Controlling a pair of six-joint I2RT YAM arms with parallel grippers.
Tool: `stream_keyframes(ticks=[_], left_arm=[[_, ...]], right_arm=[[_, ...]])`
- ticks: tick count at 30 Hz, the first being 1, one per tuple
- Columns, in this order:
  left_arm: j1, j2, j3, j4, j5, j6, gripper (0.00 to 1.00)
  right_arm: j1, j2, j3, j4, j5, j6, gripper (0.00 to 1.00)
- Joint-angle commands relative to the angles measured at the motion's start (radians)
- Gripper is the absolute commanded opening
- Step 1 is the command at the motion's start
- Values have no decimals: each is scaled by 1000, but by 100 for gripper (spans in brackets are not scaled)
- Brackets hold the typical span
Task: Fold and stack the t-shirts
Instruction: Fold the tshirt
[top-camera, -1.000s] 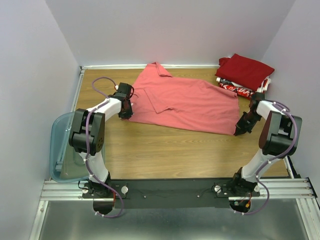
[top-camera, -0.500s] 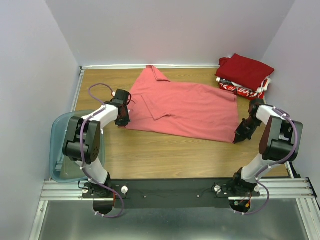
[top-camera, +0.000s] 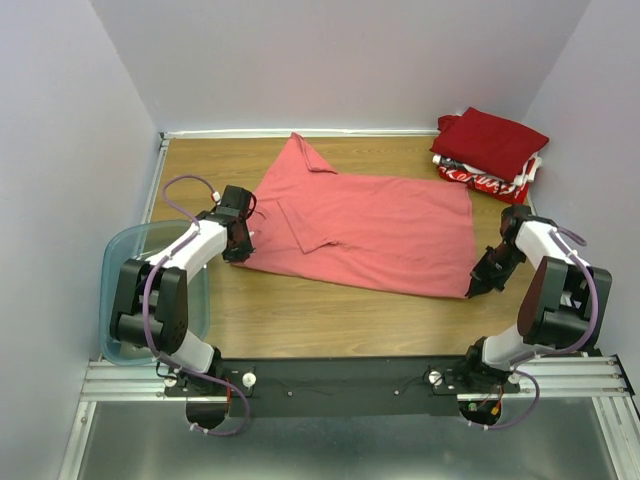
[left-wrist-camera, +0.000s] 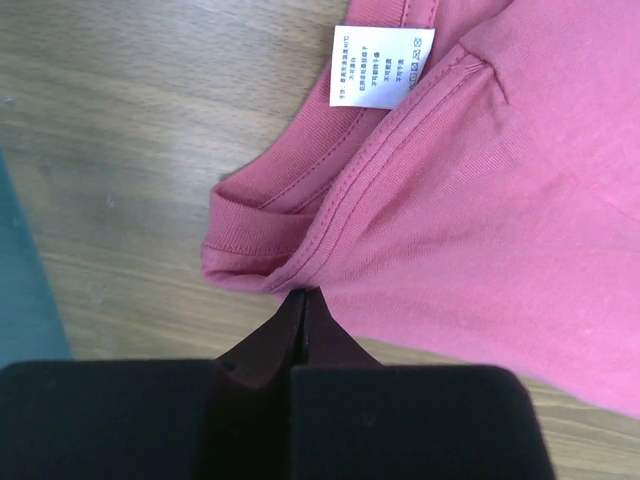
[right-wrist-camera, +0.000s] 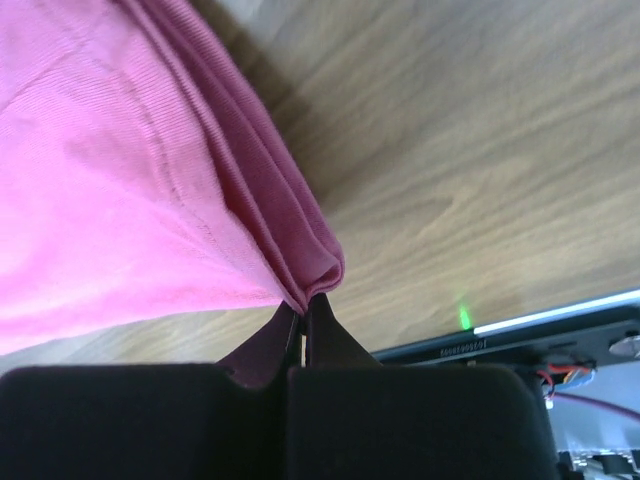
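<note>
The pink shirt is laid out flat on the tabletop, stretched between the two sets of jaws. The left jaws are pressed together on a doubled-over, stitched edge of it, and a white care label can be seen further out ahead of them. The right jaws are pinched shut on the opposite end, where a few layers of cloth are gathered right at their tips.

Handling-wise it's judged to be light, floppy knit with no stiffness at all. If it gets lifted, sag in the middle should be expected, and probably a bit of stretch too. It's not fragile, and not really slippery, so some drag on the wood is likely if it's pulled flat instead of raised.

Hems and seams look like the spots to be held, since the cloth is thicker there and less likely to slide out of a thin pinch. Both ends are probably best moved together, otherwise it'll just bunch up.

The dark red shirt is already folded on top of the printed red shirt, and that stack sits beyond the right jaws, well apart from the left ones.
</note>
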Motion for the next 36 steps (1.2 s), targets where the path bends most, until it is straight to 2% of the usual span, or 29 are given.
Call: stream_keyframes(ticks=[1,17,18,19,20,21,22,23,24,26,29,36], left_arm=[[13,-53,-12,-63,-64,-27,0],[65,-136,-35,-115,-70,5,0],[65,-136,-31,-118,-62,10,4],[65,-135,-14,-130,-59,18,27],[65,-133,-2,-137,-59,19,27],[65,-133,12,-143,-58,21,60],[62,-138,43,-152,-56,22,71],[59,-139,60,-155,-55,22,78],[54,-144,96,-155,-52,22,91],[33,-147,133,-161,-53,13,94],[-31,-133,181,-134,-38,4,94],[-245,29,262,-57,31,10,79]], right_arm=[[-9,-61,-10,-82,-50,28,1],[-8,-160,-27,-179,-53,44,1],[-9,-159,-26,-179,-65,39,3],[-8,-151,-21,-177,-76,31,15],[-8,-151,-21,-177,-76,27,24],[-8,-145,-9,-176,-82,22,34],[-8,-144,2,-176,-77,13,51],[-8,-144,14,-176,-71,10,59],[-8,-145,39,-176,-55,7,65],[-8,-145,66,-173,-44,-2,74],[-8,-145,92,-150,-54,-9,75],[-8,-133,86,-68,-116,13,75]])
